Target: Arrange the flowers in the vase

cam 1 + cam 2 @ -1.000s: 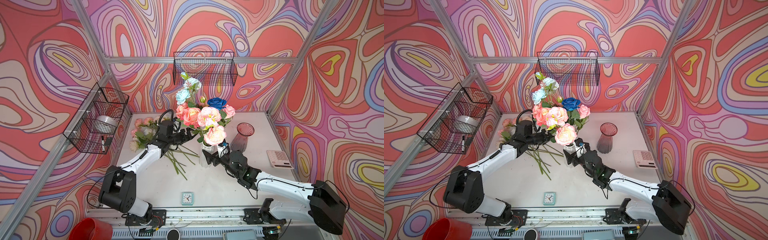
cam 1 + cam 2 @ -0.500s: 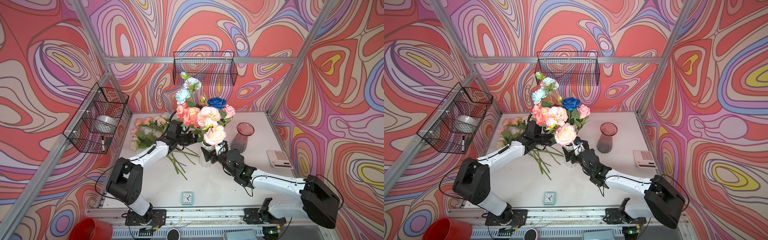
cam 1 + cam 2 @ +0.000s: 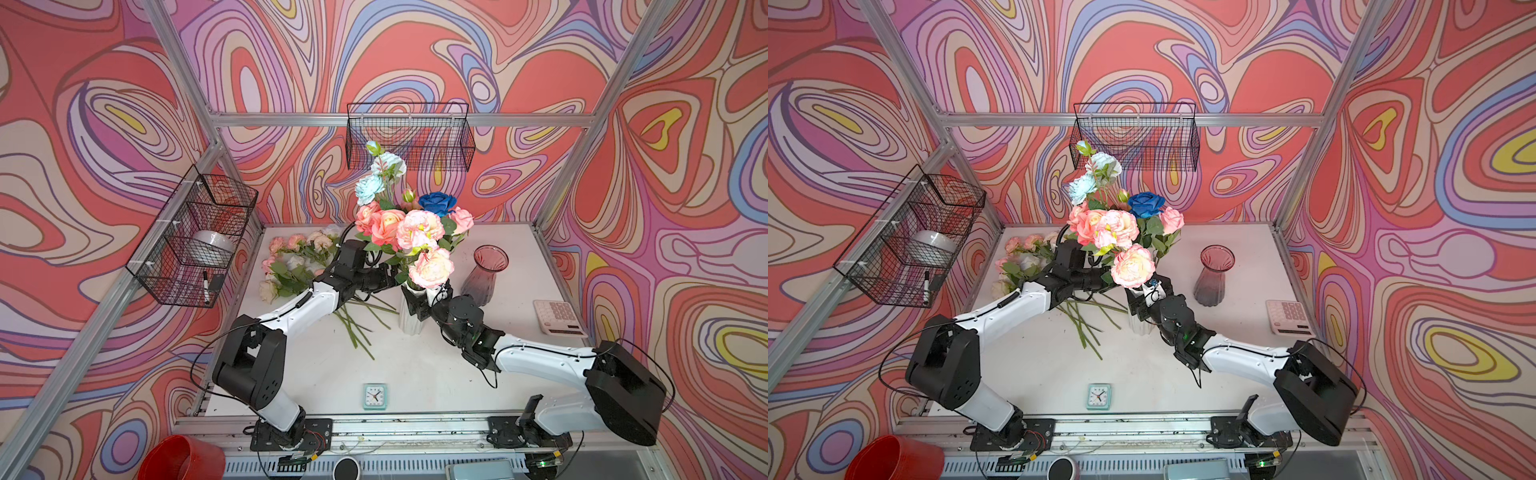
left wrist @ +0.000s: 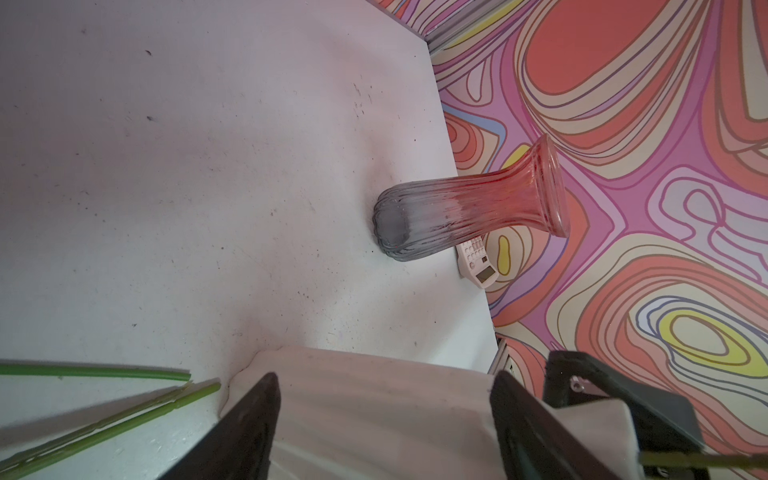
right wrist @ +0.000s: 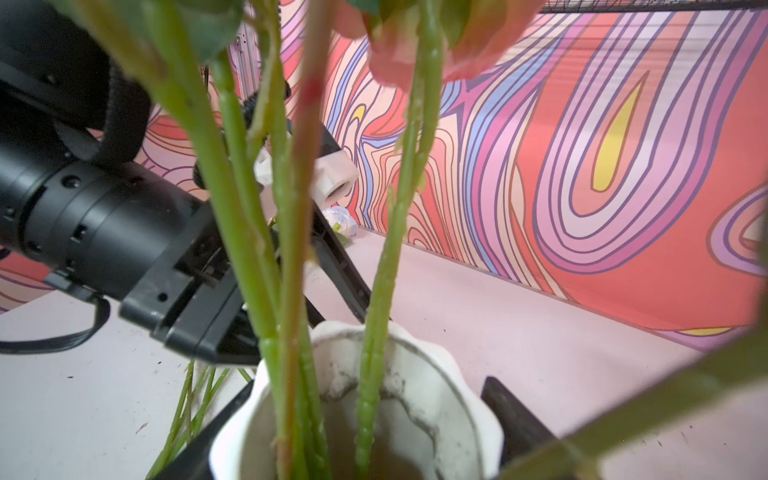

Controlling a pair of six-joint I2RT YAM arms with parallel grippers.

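Note:
The white vase (image 3: pixel 411 322) (image 3: pixel 1138 328) stands mid-table and holds several flowers (image 3: pixel 419 228) (image 3: pixel 1121 226): pink, peach, pale blue and one deep blue. My right gripper (image 3: pixel 424 299) (image 5: pixel 368 386) is closing on the vase's (image 5: pixel 457 395) scalloped rim, one finger on each side, with stems rising between them. My left gripper (image 3: pixel 392 276) (image 4: pixel 382 376) is open, its fingers one above the other against the vase's (image 4: pixel 374 411) left side, holding nothing. More flowers (image 3: pixel 299 257) (image 3: pixel 1025 249) lie at the back left, their stems (image 3: pixel 357 328) (image 4: pixel 104 372) running toward the vase.
An empty pink glass vase (image 3: pixel 484 274) (image 4: pixel 469 216) stands just right of the white one. A calculator (image 3: pixel 559 318) lies by the right edge and a small clock (image 3: pixel 375 395) at the front. Wire baskets (image 3: pixel 409 137) (image 3: pixel 195 237) hang on the walls.
My left gripper has moved slightly right, beside the white vase. My right gripper's jaws have closed in on the vase's rim.

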